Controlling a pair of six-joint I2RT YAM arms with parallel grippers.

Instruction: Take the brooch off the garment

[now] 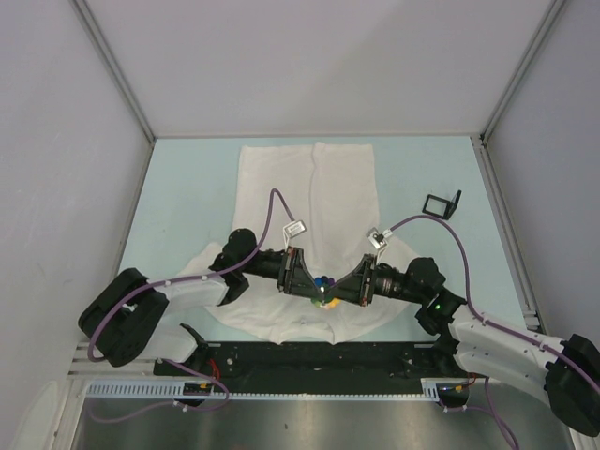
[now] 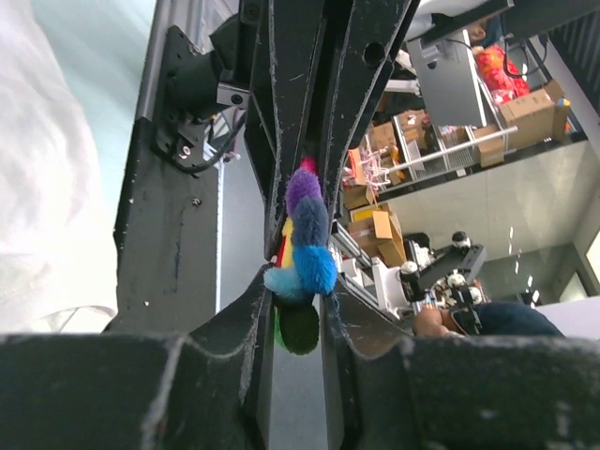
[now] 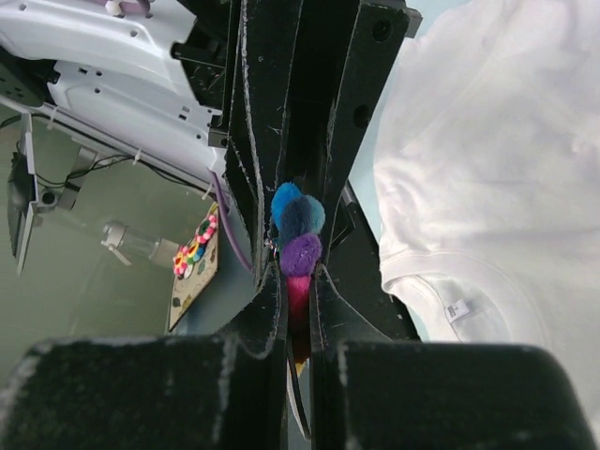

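Observation:
The brooch (image 1: 323,283), a small flower of rainbow petals, is pinched between both grippers just above the near, collar end of the white T-shirt (image 1: 309,197). My left gripper (image 1: 313,285) comes from the left and is shut on the brooch (image 2: 305,248); its green petal sits between my fingertips (image 2: 298,302). My right gripper (image 1: 336,289) comes from the right and is shut on the brooch (image 3: 300,248) at its purple and pink petals (image 3: 300,281). No cloth shows around the brooch in the wrist views. The T-shirt lies flat beside it (image 2: 47,187) (image 3: 487,169).
A small black frame-like object (image 1: 442,203) stands on the table at the right of the shirt. The black base rail (image 1: 309,358) runs along the near edge. Grey enclosure walls (image 1: 112,84) bound the table on the left, back and right.

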